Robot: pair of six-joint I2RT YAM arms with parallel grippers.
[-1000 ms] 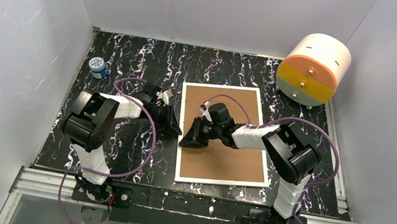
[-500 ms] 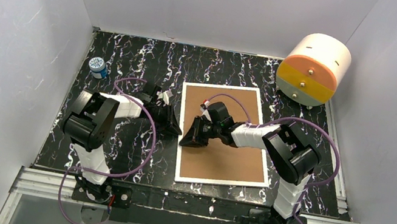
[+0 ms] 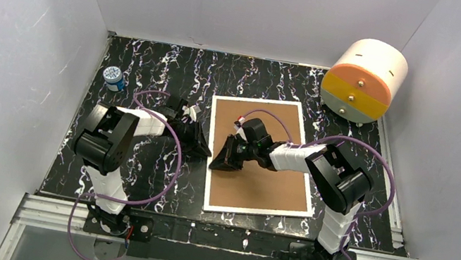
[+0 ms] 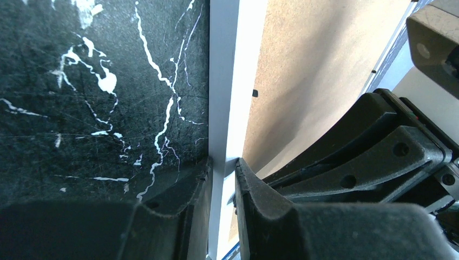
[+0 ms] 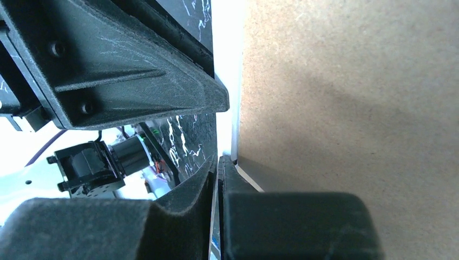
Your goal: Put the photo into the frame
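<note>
Brown fibreboard, facing up: the back of the frame [image 3: 262, 178], lying flat at the centre of the black marbled surface [image 3: 167, 69]. Its long sides run from the lower middle toward the upper middle of the overhead view. White rim [image 4: 223, 81]: narrow, running all round the board. Left claw [image 4: 222, 165]: clenched on the rim at the frame's left edge, with one finger on the surface side and one on the board side. Right claw [image 5: 218, 162]: reaching across the board to the same left edge, just beside the left one. Its fingers are all but together and apparently pinch a thin lip there; whether that lip is rim or board edge cannot be made out. Handling, by judgement: stiff, flat and fairly light, though a pane on the underside would be breakable, and the smooth, narrow rim is likely to slip. Best taken by the rim along an edge and lifted level with both claws sharing the load, not levered from one corner. Photo: not visible in any view; whether it lies beneath the board or elsewhere cannot be told. Also unseen: the pane and the frame's front. Any fastenings are unclear, with only small dark marks along the board's edge in the left wrist view. Other items: white-and-orange drum [image 3: 364, 80], upper right; small blue jar [image 3: 113, 77], upper left. Both stand well apart from the frame.
</note>
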